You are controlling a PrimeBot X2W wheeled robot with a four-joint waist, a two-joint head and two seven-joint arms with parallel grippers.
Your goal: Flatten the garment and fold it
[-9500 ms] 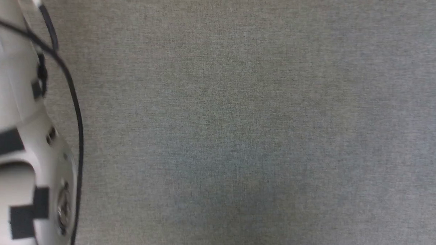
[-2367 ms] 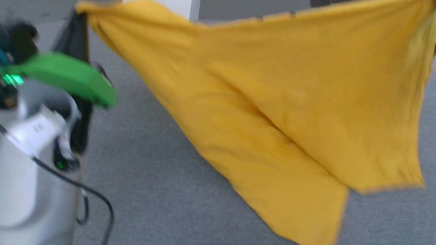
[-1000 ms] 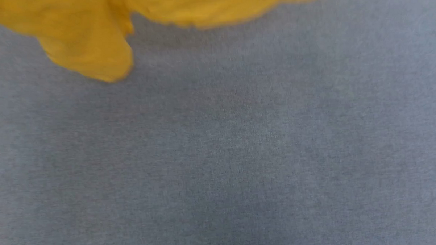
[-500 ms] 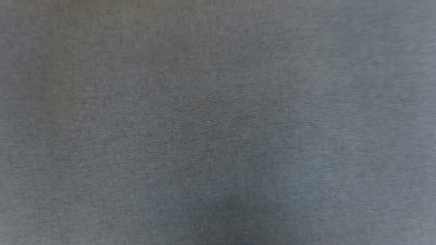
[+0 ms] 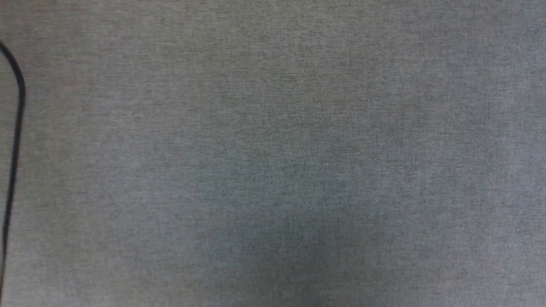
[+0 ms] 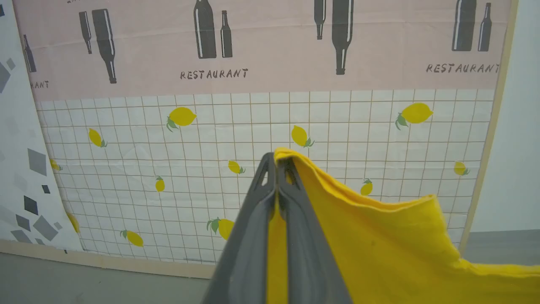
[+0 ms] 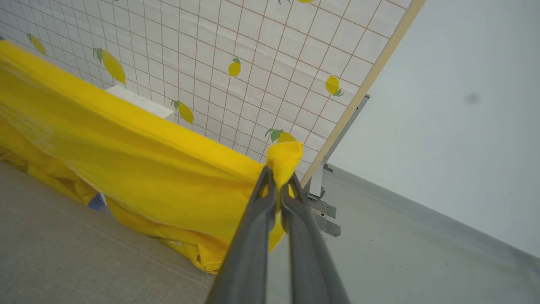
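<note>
Pinching a corner of the shirt point(image 6: 379, 253) between tightly shut fingers, the left hand point(image 6: 276, 162) sits mid-frame in its wrist view, the yellow cloth falling away to the lower right. The right hand point(image 7: 278, 175) is clenched the same way on a small tuft of hem at the centre of its own view. From there the cloth runs off to the upper left, and its lower folds seem to bunch on the far part of the grey worktop point(image 7: 63, 253). The shirt is thus hung between both hands, and the step looks like spreading it for laying flat. To do that well, hold the hands wide and level so the top edge is taut. Let the hanging part land first, then draw the cloth across the worktop without slack. The right hand's bite looks thin, so a sharp tug might pull it free. The head view gives a broad stretch of worktop point(image 5: 300, 148) to lay on, with a black cable point(image 5: 16, 135) looping down the left edge that could snag. In the right wrist view the worktop ends at bottom centre, with floor point(image 7: 400, 261) and the lemon panel's foot point(image 7: 322, 211) beyond.
</note>
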